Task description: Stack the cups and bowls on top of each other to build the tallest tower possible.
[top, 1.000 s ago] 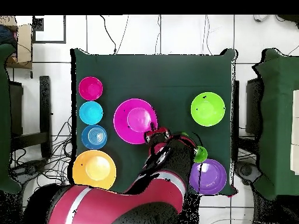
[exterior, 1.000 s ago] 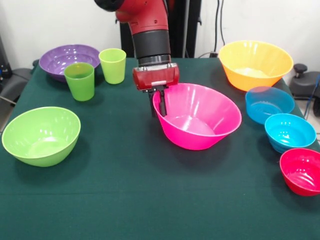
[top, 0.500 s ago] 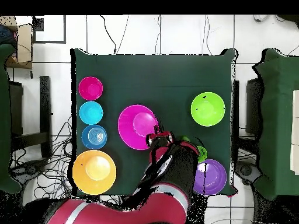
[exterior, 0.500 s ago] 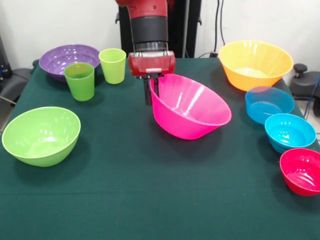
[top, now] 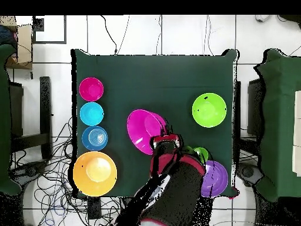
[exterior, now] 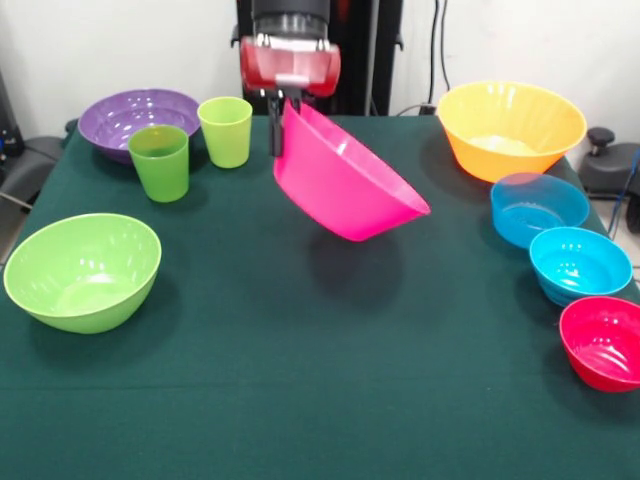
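The pincer [exterior: 282, 118] pinches the rim of the pink bowl [exterior: 345, 182] and has it in the air over the middle of the desk [exterior: 300, 400], clear of the cloth. The bowl hangs steeply tilted, its mouth facing up and toward the orange bowl [exterior: 510, 128]. I'd say this is the carry step; next it needs levelling over a base bowl.

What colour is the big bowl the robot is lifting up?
Pink. The pink bowl hangs tilted from the gripper; the front view shows it best.

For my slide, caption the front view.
Gripper lifts the tilted pink bowl by its rim, clear of the green table.
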`<state>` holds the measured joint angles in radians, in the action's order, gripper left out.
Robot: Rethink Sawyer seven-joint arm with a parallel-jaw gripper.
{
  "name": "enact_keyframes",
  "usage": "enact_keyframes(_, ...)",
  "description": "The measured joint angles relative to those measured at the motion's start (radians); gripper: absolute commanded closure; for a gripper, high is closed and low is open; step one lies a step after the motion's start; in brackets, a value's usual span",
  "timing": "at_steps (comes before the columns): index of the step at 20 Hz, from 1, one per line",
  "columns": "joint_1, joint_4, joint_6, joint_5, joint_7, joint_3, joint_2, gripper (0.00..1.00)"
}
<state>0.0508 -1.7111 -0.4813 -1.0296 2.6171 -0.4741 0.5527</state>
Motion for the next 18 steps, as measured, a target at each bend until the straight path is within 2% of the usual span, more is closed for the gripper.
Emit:
enact_keyframes(5, 0.048, -0.003, 0.0, 0.03, 0.0, -0.071, 0.062, 1.0)
enact_keyframes(7, 0.069, -0.003, -0.003, 0.074, -0.002, -0.107, 0.076, 1.0)
enact_keyframes(8, 0.097, -0.004, -0.019, 0.149, -0.012, -0.154, 0.079, 1.0)
enact_keyframes(12, 0.16, -0.021, -0.112, 0.344, -0.052, -0.264, 0.062, 1.0)
enact_keyframes(15, 0.199, -0.042, -0.237, 0.491, -0.109, -0.347, 0.032, 1.0)
enact_keyframes(18, 0.217, -0.054, -0.329, 0.572, -0.153, -0.396, 0.0, 1.0)
